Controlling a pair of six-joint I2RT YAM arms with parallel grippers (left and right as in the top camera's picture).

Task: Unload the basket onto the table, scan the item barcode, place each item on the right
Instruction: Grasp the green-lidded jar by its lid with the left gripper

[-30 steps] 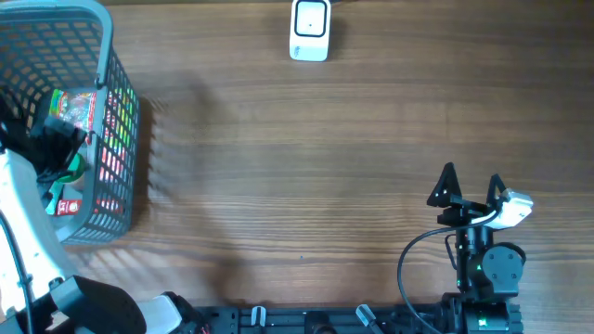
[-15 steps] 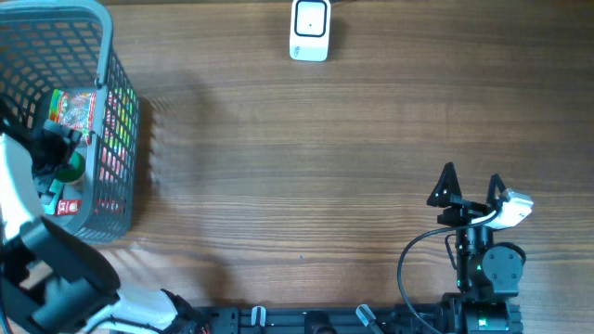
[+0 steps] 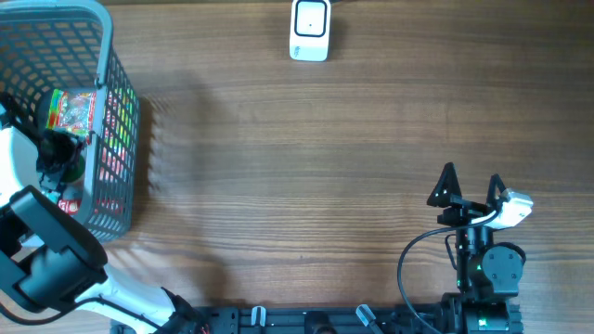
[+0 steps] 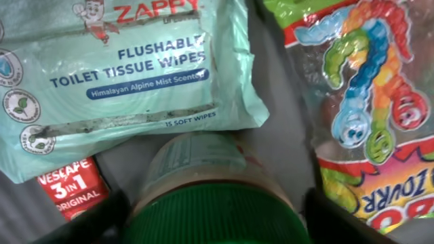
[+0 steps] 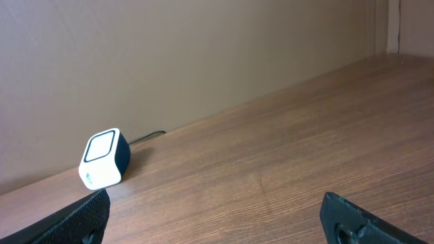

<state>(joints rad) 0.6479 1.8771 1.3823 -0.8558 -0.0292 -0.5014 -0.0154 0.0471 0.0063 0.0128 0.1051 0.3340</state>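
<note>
My left gripper (image 4: 215,224) straddled the green-lidded jar (image 4: 196,159) in the basket (image 3: 108,56), fingers hard by the lid; couldn't tell if it was clamped. Best plan was to squeeze square, lift straight clear of the wipes pack (image 4: 122,74) and gummy bag (image 4: 369,102), then turn the label to the far scanner (image 3: 310,30).

Black right arm (image 3: 487,264) carries pointed right tool (image 3: 471,174), looping cable (image 3: 408,255); left arm (image 3: 46,260) white-and-black.

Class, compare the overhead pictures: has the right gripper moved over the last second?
No. The right gripper lies at the same spot, below and to the right of the white scanner, in every overhead picture, with its jaws open throughout.
</note>
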